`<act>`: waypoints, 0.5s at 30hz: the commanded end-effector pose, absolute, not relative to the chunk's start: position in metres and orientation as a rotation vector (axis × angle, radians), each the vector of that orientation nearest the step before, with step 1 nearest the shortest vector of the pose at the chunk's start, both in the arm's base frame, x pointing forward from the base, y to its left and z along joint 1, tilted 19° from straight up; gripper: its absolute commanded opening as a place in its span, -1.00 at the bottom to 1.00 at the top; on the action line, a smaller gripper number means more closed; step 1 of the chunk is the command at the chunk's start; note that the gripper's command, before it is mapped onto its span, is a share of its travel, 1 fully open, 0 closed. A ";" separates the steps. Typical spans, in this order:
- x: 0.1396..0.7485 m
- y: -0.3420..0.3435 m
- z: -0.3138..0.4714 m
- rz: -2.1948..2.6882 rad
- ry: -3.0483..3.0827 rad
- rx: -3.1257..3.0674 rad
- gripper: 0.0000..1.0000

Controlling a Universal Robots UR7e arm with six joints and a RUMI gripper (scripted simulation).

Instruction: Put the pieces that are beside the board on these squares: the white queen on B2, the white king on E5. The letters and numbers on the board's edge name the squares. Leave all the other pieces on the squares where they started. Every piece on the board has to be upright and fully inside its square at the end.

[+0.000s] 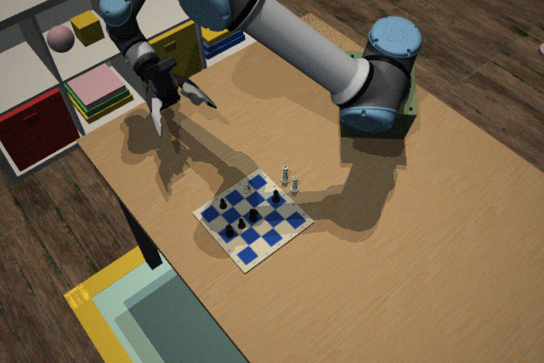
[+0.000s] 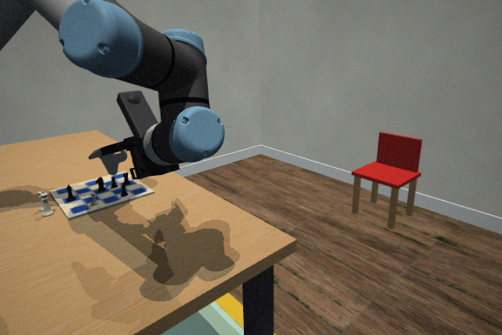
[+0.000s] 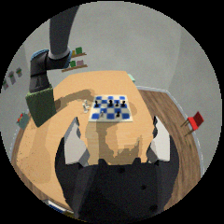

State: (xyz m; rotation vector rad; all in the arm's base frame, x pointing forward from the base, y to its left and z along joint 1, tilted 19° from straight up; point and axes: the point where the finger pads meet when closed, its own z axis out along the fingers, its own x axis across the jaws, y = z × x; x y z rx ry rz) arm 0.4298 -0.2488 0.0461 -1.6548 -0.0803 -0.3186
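A small blue-and-white chessboard [image 1: 252, 223] lies on the wooden table, also in the exterior view [image 2: 101, 193] and the wrist view [image 3: 110, 108]. Two white pieces stand upright beside its far right edge, a taller one [image 1: 285, 174] and a shorter one [image 1: 294, 184]; I cannot tell which is the king. They appear close together in the exterior view [image 2: 44, 202]. Several black pieces and one small white piece [image 1: 247, 187] stand on the board. My gripper [image 1: 182, 113] hangs open and empty above the table's far left corner, well away from the board [image 3: 118, 145].
The robot base [image 1: 377, 99] sits at the table's far edge. A shelf [image 1: 65, 65] with coloured boxes and a ball stands beyond the table's left end. A yellow-edged mat [image 1: 144, 314] lies on the floor. A red chair [image 2: 387, 172] stands far off.
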 end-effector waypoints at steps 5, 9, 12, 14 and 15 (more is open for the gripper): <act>0.430 -0.248 0.046 -0.319 -0.083 -1.658 1.00; 0.430 -0.248 0.047 -0.320 -0.085 -1.662 1.00; 0.429 -0.246 0.048 -0.320 -0.092 -1.670 1.00; 0.429 -0.244 0.050 -0.321 -0.099 -1.679 1.00; 0.428 -0.243 0.051 -0.321 -0.104 -1.684 1.00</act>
